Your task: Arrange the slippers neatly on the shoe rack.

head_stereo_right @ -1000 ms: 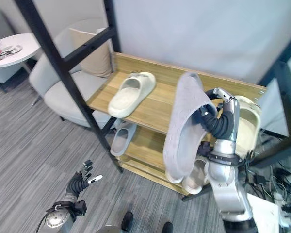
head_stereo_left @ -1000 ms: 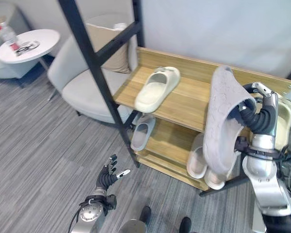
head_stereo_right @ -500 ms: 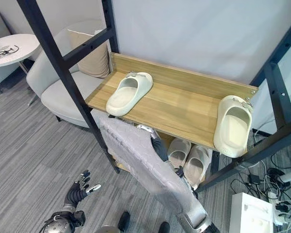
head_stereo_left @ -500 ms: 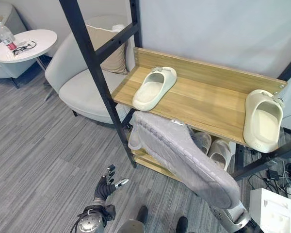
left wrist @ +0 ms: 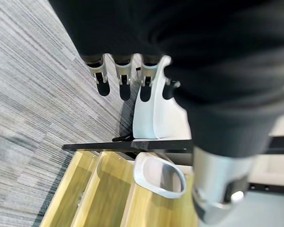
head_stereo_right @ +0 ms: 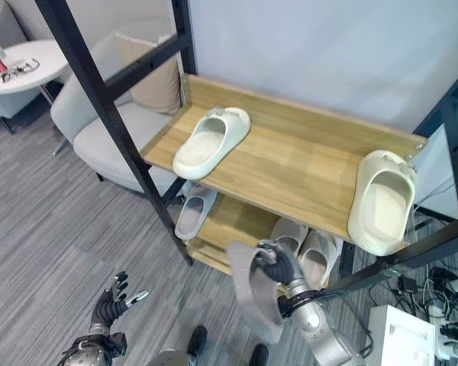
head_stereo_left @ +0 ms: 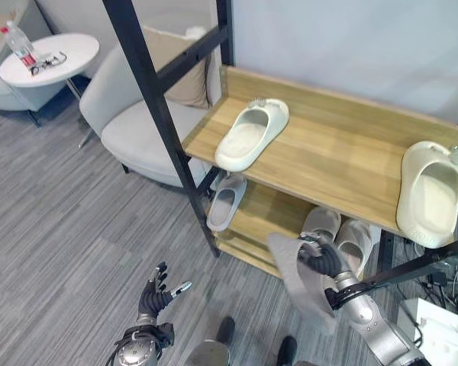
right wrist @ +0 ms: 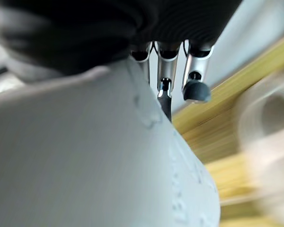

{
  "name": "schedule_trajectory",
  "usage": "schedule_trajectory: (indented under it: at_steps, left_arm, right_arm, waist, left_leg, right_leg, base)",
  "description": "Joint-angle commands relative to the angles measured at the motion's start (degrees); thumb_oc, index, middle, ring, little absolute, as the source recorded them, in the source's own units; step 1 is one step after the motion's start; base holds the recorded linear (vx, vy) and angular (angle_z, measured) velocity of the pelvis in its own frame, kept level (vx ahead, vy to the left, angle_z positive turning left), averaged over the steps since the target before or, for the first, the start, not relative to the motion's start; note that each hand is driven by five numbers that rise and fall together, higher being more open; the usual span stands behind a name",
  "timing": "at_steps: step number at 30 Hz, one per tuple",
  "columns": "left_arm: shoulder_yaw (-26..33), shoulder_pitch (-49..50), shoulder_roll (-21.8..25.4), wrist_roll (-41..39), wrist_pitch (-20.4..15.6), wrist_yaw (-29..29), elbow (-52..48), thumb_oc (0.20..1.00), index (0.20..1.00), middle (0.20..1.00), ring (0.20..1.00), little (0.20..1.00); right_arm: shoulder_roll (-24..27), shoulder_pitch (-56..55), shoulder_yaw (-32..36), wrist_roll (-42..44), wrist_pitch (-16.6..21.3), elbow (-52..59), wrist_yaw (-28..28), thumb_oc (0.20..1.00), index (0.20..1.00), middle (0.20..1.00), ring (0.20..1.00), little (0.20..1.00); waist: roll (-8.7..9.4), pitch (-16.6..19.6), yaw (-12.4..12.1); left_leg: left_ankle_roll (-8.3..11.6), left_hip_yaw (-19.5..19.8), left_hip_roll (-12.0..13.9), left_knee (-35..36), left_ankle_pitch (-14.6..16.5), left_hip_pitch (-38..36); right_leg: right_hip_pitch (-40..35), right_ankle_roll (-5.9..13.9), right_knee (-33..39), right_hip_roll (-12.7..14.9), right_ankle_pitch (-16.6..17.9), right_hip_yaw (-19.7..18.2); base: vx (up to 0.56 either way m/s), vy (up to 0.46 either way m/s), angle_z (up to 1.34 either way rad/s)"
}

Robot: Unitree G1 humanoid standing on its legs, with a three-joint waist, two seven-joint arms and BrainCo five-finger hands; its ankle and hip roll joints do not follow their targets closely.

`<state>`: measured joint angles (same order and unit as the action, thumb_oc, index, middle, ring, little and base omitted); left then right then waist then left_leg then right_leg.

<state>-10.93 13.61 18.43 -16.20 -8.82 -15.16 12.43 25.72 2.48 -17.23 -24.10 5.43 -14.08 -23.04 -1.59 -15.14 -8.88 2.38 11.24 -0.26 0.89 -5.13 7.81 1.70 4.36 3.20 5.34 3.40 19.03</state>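
Gripping a grey slipper [head_stereo_left: 301, 284], the right hand [head_stereo_left: 323, 261] hangs over striped carpet [head_stereo_left: 53, 221].

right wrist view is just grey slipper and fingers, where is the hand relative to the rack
observer: The right hand holds the held slipper low, in front of the lower shelf.
operator: room on that shelf
observer: A gap shows between a lone grey slipper at its left and a pale pair at its right.
operator: left hand busy
observer: No, the left hand is open above the carpet.
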Motion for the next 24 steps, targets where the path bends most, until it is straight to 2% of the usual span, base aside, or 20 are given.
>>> schedule_trajectory:
  at_steps: [1, 6, 10, 11, 12, 13, 14, 15, 16, 24]
  left_arm:
    - [-0.61, -4.43, 3.24, 1.23, -5.00, -2.90, -4.03, 1.000, 1.000, 1.000, 1.000, 1.000]
    - [-3.86, -8.10, 4.62, -0.36, -7.36, -3.89, -6.75, 1.000, 1.000, 1.000, 1.000, 1.000]
    - [-5.23, -9.98, 5.46, -2.05, -8.75, -4.09, -9.47, 1.000, 1.000, 1.000, 1.000, 1.000]
    - [-5.68, -10.39, 5.63, -2.16, -9.07, -4.22, -9.88, 1.000, 1.000, 1.000, 1.000, 1.000]
    - [-5.94, -10.88, 5.78, -2.19, -9.33, -4.27, -10.24, 1.000, 1.000, 1.000, 1.000, 1.000]
    - [-5.93, -11.01, 5.79, -2.18, -9.35, -4.25, -10.28, 1.000, 1.000, 1.000, 1.000, 1.000]
    - [-6.57, -12.44, 6.52, -2.22, -10.20, -4.67, -11.60, 1.000, 1.000, 1.000, 1.000, 1.000]
    - [-6.55, -12.56, 6.46, -2.21, -10.20, -4.70, -11.58, 1.000, 1.000, 1.000, 1.000, 1.000]
    - [-7.11, -13.99, 7.31, -1.81, -10.90, -4.90, -13.40, 1.000, 1.000, 1.000, 1.000, 1.000]
    - [-8.51, -16.94, 7.68, -1.47, -11.61, -5.44, -16.41, 1.000, 1.000, 1.000, 1.000, 1.000]
  right_arm:
    - [-0.08, 8.87, -0.85, -5.33, -1.13, 5.74, -10.84, 0.200, 0.200, 0.200, 0.200, 0.200]
    - [0.88, 19.20, -1.52, -8.51, -6.63, -5.44, -18.26, 0.200, 0.200, 0.200, 0.200, 0.200]
    - [3.29, 27.29, -1.81, -9.24, -9.66, -11.62, -22.01, 0.200, 0.200, 0.200, 0.200, 0.200]
    - [4.41, 28.99, -2.38, -10.00, -10.48, -12.81, -22.47, 0.200, 0.200, 0.200, 0.200, 0.200]
    - [5.18, 30.59, -2.82, -10.44, -11.15, -14.06, -23.00, 0.200, 0.200, 0.200, 0.200, 0.200]
    - [5.18, 30.85, -2.83, -10.39, -11.15, -14.26, -23.11, 0.200, 0.200, 0.200, 0.200, 0.200]
    - [8.64, 36.42, -3.90, -10.39, -12.90, -19.41, -24.00, 0.200, 0.200, 0.200, 0.200, 0.200]
    - [8.65, 36.70, -4.02, -10.31, -12.84, -19.66, -24.09, 0.200, 0.200, 0.200, 0.200, 0.200]
    - [11.40, 40.86, -4.47, -9.03, -14.41, -24.61, -25.03, 0.200, 0.200, 0.200, 0.200, 0.200]
    - [12.49, 47.74, -6.04, -4.66, -15.83, -33.57, -26.64, 0.200, 0.200, 0.200, 0.200, 0.200]
  waist:
    - [-0.88, -5.10, -2.11]
    - [-2.73, -6.32, -4.46]
    - [-3.28, -7.50, -6.31]
    - [-2.99, -7.69, -6.73]
    - [-3.00, -7.95, -7.02]
    - [-3.30, -8.19, -7.13]
    - [-2.45, -8.41, -8.09]
    - [-2.45, -8.41, -8.05]
    - [-1.92, -8.83, -8.76]
    - [-1.10, -10.14, -9.89]
  left_leg:
    - [-0.10, 0.15, 0.53, -6.31, 5.65, 3.58]
    - [0.56, 2.86, -0.57, -9.00, 4.98, 10.27]
    - [0.88, 4.33, -1.20, -10.45, 4.68, 13.62]
    - [1.07, 4.57, -1.14, -11.28, 6.30, 13.94]
    - [1.10, 4.79, -1.31, -11.91, 6.45, 14.82]
    - [0.96, 4.80, -1.52, -12.09, 5.03, 15.62]
    - [1.20, 5.38, -1.71, -13.67, 6.97, 17.46]
    - [1.20, 5.38, -1.74, -13.77, 7.00, 17.64]
    - [1.26, 5.73, -1.99, -14.63, 7.31, 19.69]
    - [1.21, 6.26, -2.39, -14.77, 7.91, 21.34]
  right_leg:
    - [3.51, 1.13, -14.00, 4.78, -10.23, 0.97]
    - [8.32, 1.13, -18.08, 6.60, -11.80, 3.35]
    - [10.74, 1.18, -20.16, 7.28, -12.59, 4.52]
    - [11.08, 1.41, -21.44, 7.40, -14.54, 4.17]
    - [11.89, 1.46, -22.16, 7.62, -14.84, 4.18]
    - [12.52, 1.19, -22.08, 7.84, -13.42, 4.70]
    - [14.27, 1.49, -24.40, 8.20, -15.72, 4.44]
    - [14.45, 1.49, -24.52, 8.24, -15.77, 4.43]
    - [16.18, 1.68, -25.75, 8.58, -16.27, 4.61]
    - [16.92, 1.70, -25.84, 8.41, -17.09, 5.10]
  base:
    - [-0.21, 0.022, 0.30]
    - [-0.09, 0.014, 0.41]
    - [-0.01, -0.002, 0.42]
    - [0.07, -0.022, 0.36]
    - [-0.01, 0.022, 0.27]
    - [-0.01, 0.023, 0.38]
    - [-0.01, 0.007, 0.35]
    - [0.10, -0.029, 0.37]
    - [0.03, 0.013, 0.19]
    - [0.04, 0.002, 0.07]
